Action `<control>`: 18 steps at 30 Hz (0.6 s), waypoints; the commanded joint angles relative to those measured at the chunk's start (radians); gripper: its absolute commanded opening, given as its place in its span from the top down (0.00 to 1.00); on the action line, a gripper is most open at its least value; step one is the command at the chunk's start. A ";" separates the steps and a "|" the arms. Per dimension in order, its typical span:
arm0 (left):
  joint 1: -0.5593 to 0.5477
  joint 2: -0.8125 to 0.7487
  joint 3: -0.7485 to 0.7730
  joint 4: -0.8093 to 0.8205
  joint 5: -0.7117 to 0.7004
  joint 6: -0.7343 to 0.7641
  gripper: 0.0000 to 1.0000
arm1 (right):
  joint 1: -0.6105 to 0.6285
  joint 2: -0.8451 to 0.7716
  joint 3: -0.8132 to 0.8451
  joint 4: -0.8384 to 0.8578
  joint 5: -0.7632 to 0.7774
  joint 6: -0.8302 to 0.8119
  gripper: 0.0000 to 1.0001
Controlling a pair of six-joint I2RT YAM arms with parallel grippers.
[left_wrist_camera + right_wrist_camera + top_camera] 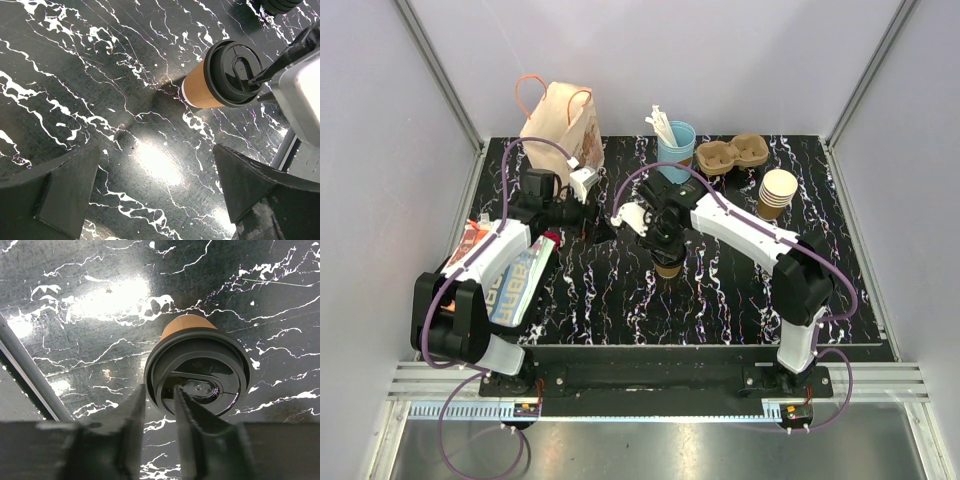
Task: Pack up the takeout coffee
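- Takeout coffee point(200, 87), black lid point(200, 375) on, stands upright mid-table on the marbled black table point(610, 300); from above, the right arm hides most of it.
- Right gripper point(159, 392) straddles the lid's near rim, fingers narrowly apart; whether they pinch it cannot be made out.
- Left gripper point(155, 195) hangs nearby, spread wide and empty, its fingers cut off by the frame.

Probably a robotics lab booth: plain pale walls point(720, 60), aluminium framing point(438, 70), black marbled table point(600, 290).
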 commanded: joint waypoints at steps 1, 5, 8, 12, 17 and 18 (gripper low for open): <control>0.006 -0.047 -0.002 0.022 0.023 0.016 0.01 | 0.013 -0.040 -0.003 0.022 0.011 -0.001 0.62; 0.004 -0.056 0.003 0.012 0.038 0.028 0.01 | 0.013 -0.099 0.011 0.021 0.002 -0.010 0.47; 0.004 -0.048 0.015 0.011 0.064 0.035 0.01 | 0.012 -0.172 0.020 0.024 0.012 -0.022 0.33; 0.003 -0.016 0.044 0.005 0.111 0.027 0.01 | 0.001 -0.269 0.002 0.054 0.046 -0.017 0.20; -0.011 0.010 0.072 0.018 0.101 0.015 0.01 | -0.094 -0.359 -0.029 0.114 0.054 0.035 0.11; -0.016 0.007 0.070 0.023 0.090 0.012 0.01 | -0.141 -0.363 -0.026 0.128 0.055 0.059 0.11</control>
